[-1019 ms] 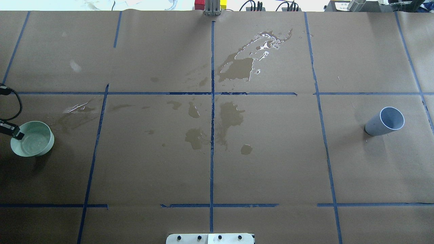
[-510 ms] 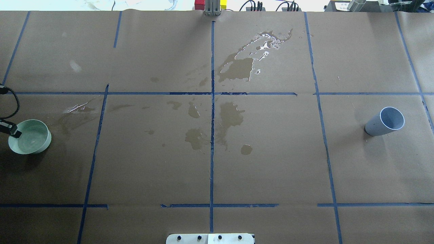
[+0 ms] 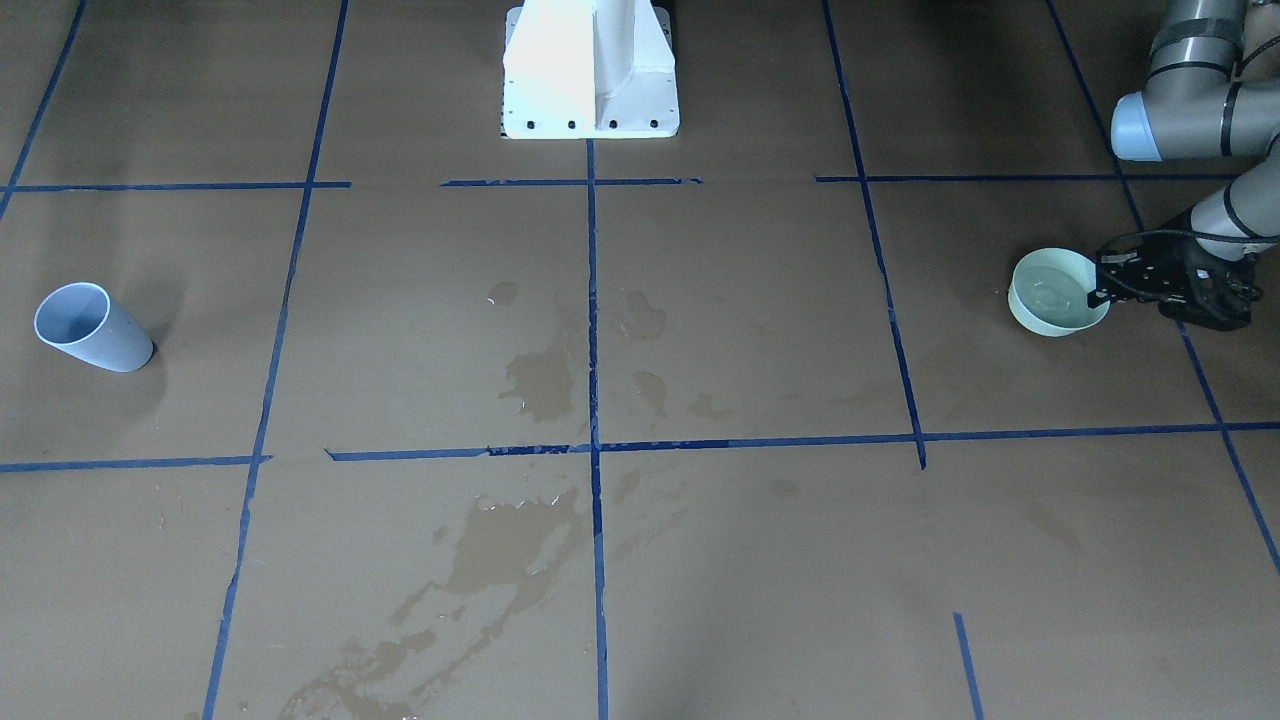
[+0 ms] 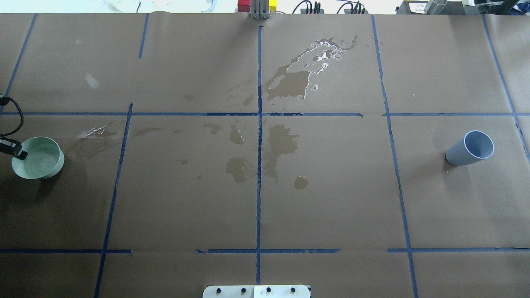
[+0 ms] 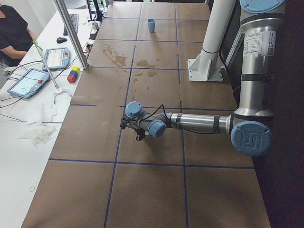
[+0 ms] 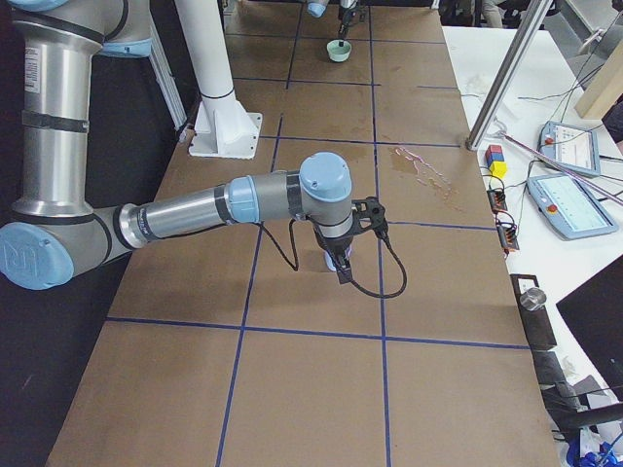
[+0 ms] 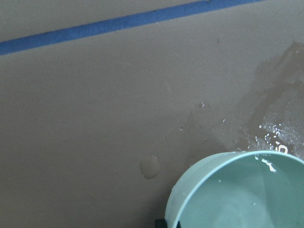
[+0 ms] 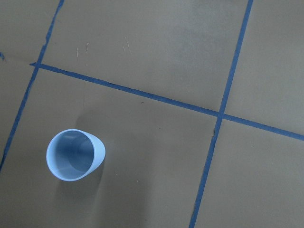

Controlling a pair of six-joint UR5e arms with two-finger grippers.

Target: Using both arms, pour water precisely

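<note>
A pale green bowl [image 4: 39, 159] hangs at the table's left end, pinched at its rim by my left gripper [image 4: 17, 152]. Both also show in the front view, bowl [image 3: 1050, 295] and gripper [image 3: 1103, 287]. The water [image 7: 242, 202] is a faint sheen inside the bowl [image 7: 190, 190]. A pale blue cup [image 4: 470, 149] stands upright at the right end and shows in the right wrist view [image 8: 73, 154]. My right gripper [image 6: 341, 268] hangs over the board near the cup's end, with no fingers in its wrist view. I cannot tell whether it is open.
Dark wet stains [image 4: 283, 140] and a glossy puddle [image 4: 308, 66] mark the middle of the brown board. Blue tape lines [image 4: 259, 165] grid it. The white pedestal [image 3: 590, 70] stands at the robot's side. Tablets and cables [image 6: 574, 199] lie on the operators' bench.
My left gripper has carried the green bowl a little toward the far side of the table. The blue cup has not moved.
</note>
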